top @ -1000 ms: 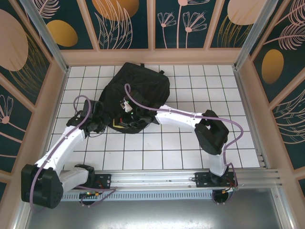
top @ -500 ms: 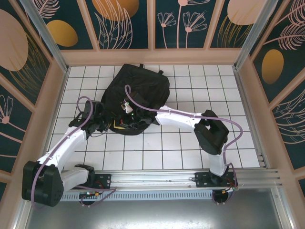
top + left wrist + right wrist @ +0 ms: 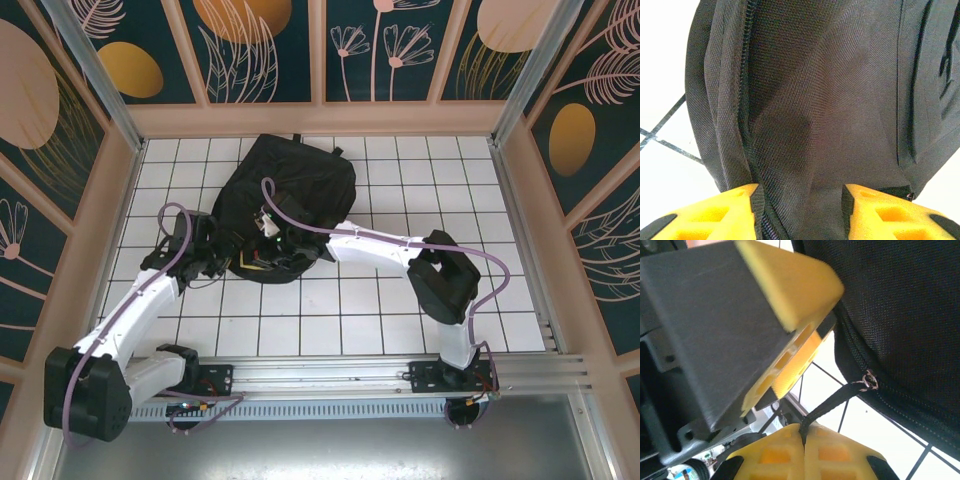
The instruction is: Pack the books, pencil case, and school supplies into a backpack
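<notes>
- Top view: the backpack [image 3: 295, 195] lies on the tiled table [image 3: 380, 300], left of centre. Both arms reach to its near edge, where the left gripper [image 3: 232, 262] and right gripper [image 3: 262, 250] sit close together.
- Left wrist view: black backpack fabric lies close to the camera, with a zip [image 3: 746, 100] running up it above the left-hand finger. The jaws stand part-way apart, and a fold of fabric bulges between the yellow fingers [image 3: 735, 205]. Whether they pinch the fold or only straddle it cannot be told.
- Right wrist view: the jaws are fully closed on a thin black pull strap [image 3: 832, 402]. The strap runs taut to the metal slider [image 3: 869, 380] at the backpack's edge. The left gripper's grey body sits just beside it.
- Assessment: the step in hand appears to be working the zip; the direction cannot be told.
- Recommendation: draw the strap along the line of the teeth, not away from the fabric. The left gripper should hold the fabric taut near the slider, or the soft bag will likely drag and bunch.
- Risks: the strap may slip from the pads, and the two grippers are close enough to touch.
</notes>
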Controlling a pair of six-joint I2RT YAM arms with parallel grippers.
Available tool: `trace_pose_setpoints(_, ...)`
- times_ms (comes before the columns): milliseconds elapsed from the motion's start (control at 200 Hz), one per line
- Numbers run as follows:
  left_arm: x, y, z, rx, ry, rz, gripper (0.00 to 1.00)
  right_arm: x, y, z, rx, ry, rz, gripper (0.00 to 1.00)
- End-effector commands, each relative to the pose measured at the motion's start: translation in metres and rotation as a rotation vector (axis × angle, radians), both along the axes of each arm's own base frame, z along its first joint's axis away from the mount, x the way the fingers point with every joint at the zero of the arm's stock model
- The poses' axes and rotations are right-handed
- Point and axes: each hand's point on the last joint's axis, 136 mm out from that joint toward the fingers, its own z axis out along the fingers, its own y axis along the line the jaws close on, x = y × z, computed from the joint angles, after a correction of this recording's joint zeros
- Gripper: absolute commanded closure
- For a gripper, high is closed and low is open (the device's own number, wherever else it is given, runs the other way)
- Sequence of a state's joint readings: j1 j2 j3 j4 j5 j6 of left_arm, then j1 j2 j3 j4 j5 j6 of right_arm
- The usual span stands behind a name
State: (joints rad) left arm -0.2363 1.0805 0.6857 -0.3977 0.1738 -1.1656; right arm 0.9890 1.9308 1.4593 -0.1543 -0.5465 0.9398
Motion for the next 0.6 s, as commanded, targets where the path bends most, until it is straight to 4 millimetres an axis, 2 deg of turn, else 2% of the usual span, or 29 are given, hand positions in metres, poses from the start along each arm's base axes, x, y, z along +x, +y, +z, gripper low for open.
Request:
trace_pose_setpoints(0,-0.011,0.005,0.001,0.029,0.032,0.000,0.48,0.007,0.000,0.011,0.022,-0.042,0.002,1.00)
trace_pose_setpoints(250,-0.016,0.000,-0.009,-0.008,0.073,-0.002,0.48,0.008,0.002,0.014,0.028,-0.048,0.009,1.00)
trace_pose_setpoints(345,-0.016,0.002,-0.009,-0.004,0.061,0.009,0.52,0.009,0.002,0.017,0.039,-0.042,0.008,1.00)
trace_pose_setpoints(596,-0.014,0.000,-0.025,-0.015,0.092,0.012,0.65,0.008,0.005,0.027,0.068,-0.043,0.011,1.00)
